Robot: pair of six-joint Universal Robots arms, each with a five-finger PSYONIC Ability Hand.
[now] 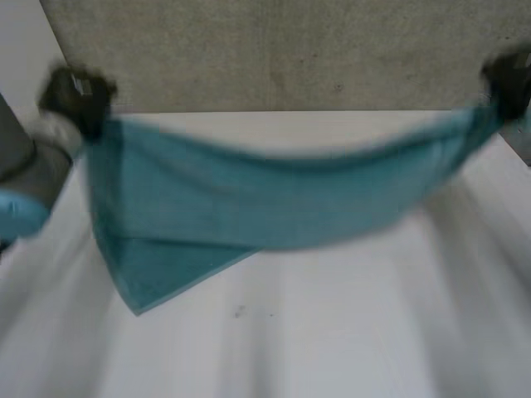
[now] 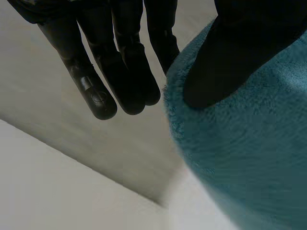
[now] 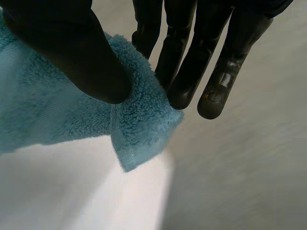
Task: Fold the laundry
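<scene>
Fingers (image 3: 184, 72) and thumb of right hand (image 3: 72, 52) pinch one top corner of teal towel (image 1: 249, 207). Thumb of left hand (image 2: 230, 62) presses on a rounded edge at the opposite end. Towel hangs between them, sagging mid-span; its lower corner seems to touch white table (image 1: 332, 332).

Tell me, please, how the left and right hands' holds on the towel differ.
The right hand pinches a corner poking past its thumb; the left hand presses its thumb on a rounded edge. The towel hangs wide below the left hand, narrow toward the right. Both hold it raised.
</scene>
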